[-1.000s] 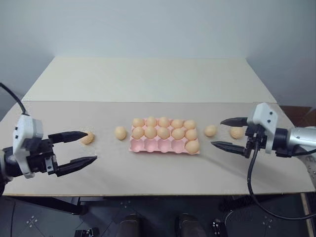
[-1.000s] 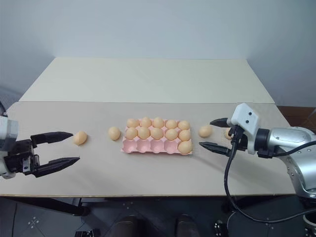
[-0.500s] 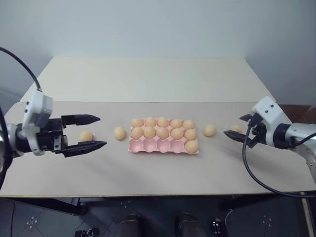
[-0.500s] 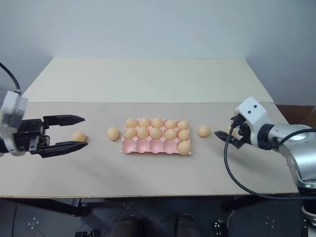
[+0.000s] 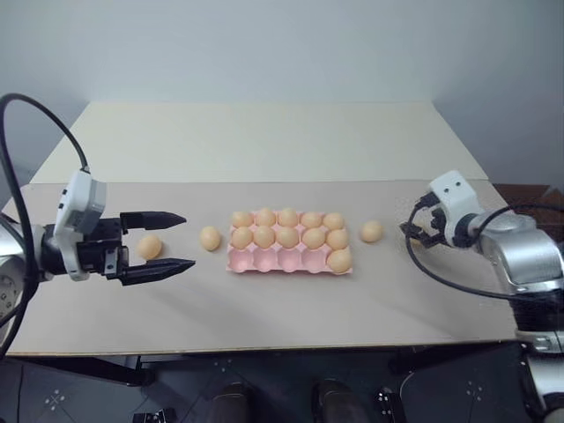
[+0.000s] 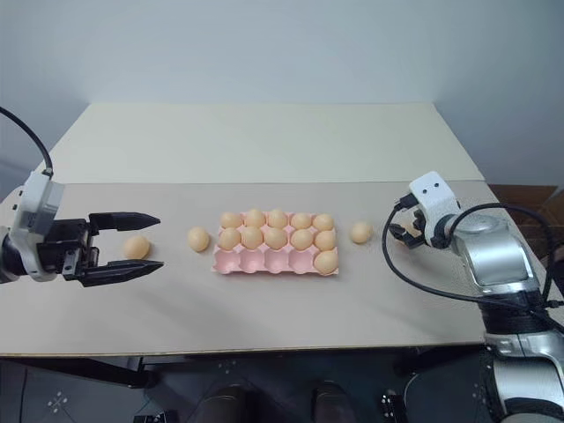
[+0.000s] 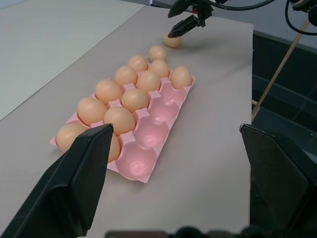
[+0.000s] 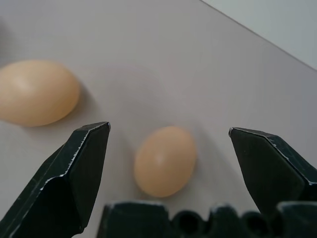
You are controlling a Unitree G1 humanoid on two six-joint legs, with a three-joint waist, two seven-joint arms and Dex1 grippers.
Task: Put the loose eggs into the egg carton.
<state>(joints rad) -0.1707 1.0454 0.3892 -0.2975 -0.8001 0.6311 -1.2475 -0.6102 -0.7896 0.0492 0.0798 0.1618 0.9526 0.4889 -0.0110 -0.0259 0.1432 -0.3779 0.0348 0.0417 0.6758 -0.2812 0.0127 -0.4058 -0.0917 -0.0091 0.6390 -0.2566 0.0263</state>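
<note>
Egg carton (image 5: pixel 291 261) mid-table (image 5: pixel 264 317): eleven cups filled, four front cups empty. Four loose eggs left: two on the left (image 5: pixel 149 247) (image 5: pixel 210 238), two on the right (image 5: pixel 371 232) (image 8: pixel 164 160). Left end effector (image 5: pixel 167 241) spread wide well above the table, right end effector (image 8: pixel 168 148) wide over an egg; nothing gripped.

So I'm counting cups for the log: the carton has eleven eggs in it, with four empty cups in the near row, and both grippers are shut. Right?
Not quite: both grippers are open. The left gripper and right gripper show spread jaws in the left eye and right wrist views. The carton count stands.
</note>
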